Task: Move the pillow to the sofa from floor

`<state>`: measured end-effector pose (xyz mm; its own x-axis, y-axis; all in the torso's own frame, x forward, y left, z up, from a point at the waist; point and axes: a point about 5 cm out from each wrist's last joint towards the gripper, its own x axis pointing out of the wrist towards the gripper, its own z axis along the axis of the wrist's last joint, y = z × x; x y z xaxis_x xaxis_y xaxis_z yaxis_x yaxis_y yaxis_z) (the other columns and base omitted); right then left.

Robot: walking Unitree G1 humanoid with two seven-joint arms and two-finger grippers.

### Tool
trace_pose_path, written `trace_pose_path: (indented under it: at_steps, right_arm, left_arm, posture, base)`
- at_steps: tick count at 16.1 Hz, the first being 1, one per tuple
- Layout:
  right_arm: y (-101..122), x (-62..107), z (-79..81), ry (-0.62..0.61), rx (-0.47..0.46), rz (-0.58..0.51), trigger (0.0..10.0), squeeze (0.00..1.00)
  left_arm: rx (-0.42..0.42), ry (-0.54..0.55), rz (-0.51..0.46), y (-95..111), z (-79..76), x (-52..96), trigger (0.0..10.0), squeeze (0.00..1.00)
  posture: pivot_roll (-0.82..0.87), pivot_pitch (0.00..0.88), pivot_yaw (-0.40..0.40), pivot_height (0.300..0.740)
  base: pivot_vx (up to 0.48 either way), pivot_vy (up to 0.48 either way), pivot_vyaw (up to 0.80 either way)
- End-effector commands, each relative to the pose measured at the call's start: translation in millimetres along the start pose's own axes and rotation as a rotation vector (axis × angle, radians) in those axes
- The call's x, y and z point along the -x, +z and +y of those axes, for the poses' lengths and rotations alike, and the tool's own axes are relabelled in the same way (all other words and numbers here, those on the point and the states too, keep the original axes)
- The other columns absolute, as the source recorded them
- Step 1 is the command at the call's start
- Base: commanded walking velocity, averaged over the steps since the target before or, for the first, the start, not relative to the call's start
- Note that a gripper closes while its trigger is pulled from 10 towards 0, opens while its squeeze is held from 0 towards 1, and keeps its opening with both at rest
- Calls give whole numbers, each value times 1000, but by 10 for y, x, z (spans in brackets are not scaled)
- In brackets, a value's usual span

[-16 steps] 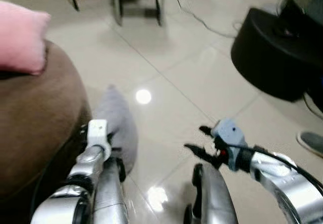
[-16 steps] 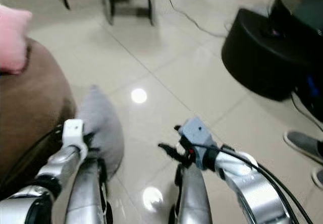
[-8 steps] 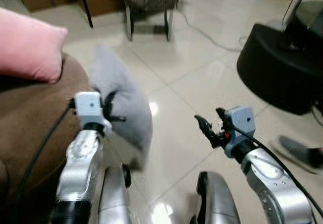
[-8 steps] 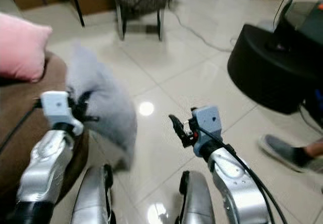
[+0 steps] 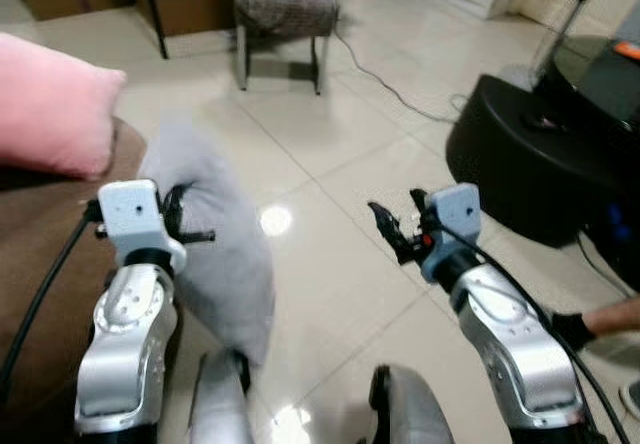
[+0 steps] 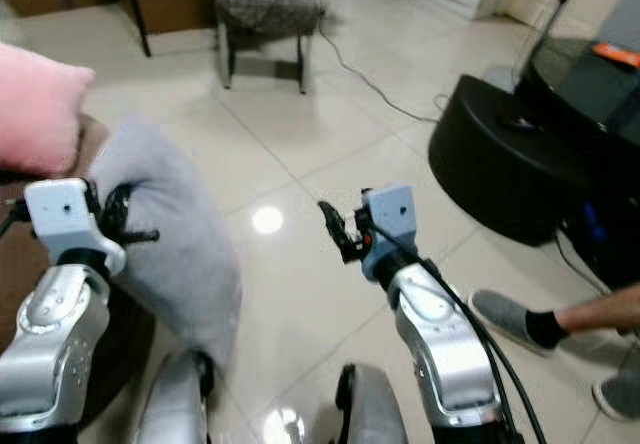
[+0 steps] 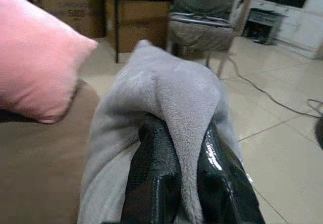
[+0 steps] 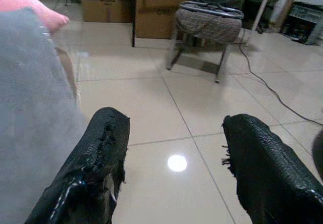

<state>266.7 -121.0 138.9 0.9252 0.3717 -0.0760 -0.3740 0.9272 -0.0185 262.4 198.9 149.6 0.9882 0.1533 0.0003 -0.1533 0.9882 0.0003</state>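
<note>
A grey pillow (image 5: 215, 254) hangs in the air beside the brown sofa (image 5: 40, 254), off the floor. My left gripper (image 5: 185, 219) is shut on a fold of the grey pillow (image 7: 176, 98); the two black fingers (image 7: 156, 163) pinch the fabric between them. My right gripper (image 5: 395, 226) is held up over the tiled floor to the right of the pillow, open, its fingers (image 8: 101, 148) wide apart with nothing between them. A pink pillow (image 5: 50, 104) lies on the sofa's arm just left of the grey one.
A round black unit (image 5: 530, 154) stands on the floor at the right. A grey stool (image 5: 285, 9) and cardboard boxes (image 8: 103, 2) are at the back, with a cable (image 5: 390, 84) across the tiles. A person's socked foot (image 6: 515, 319) is at the lower right.
My left arm has carried the grey pillow up from near the floor to the height of the sofa arm. The right gripper has risen too. The camera has tilted up.
</note>
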Motion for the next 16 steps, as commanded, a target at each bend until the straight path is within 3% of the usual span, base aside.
trace_pose_path:
  at_steps: [1,2,3,8,12,16]
  right_arm:
    - [30,0,-61,-35,13,-19,10000,0]
    - [37,-10,-70,-46,9,-25,10000,0]
    - [33,-18,-63,-51,5,-30,10000,0]
    - [5,-69,-82,-118,-21,-42,10000,0]
    - [11,-81,-113,-132,-15,-45,10000,0]
    - [-1,-117,-106,-141,4,-28,10000,0]
  left_arm:
    - [-11,-18,-113,228,-60,17,0,0]
    - [-37,-42,-118,247,-95,14,5569,0]
    - [-59,-59,-124,245,-110,24,10000,0]
    - [-140,-72,-161,259,-73,-35,10000,0]
    - [-206,-102,-178,252,-149,-39,10000,0]
    - [-227,-59,-176,240,-93,-59,10000,0]
  posture:
    - [122,0,-100,675]
    - [127,0,-99,685]
    - [131,0,-94,695]
    - [129,0,-74,740]
    - [125,0,-76,740]
    - [128,0,-84,740]
  base:
    - [0,0,0]
    - [0,0,0]
    - [0,0,0]
    - [0,0,0]
    - [0,0,0]
    - [0,0,0]
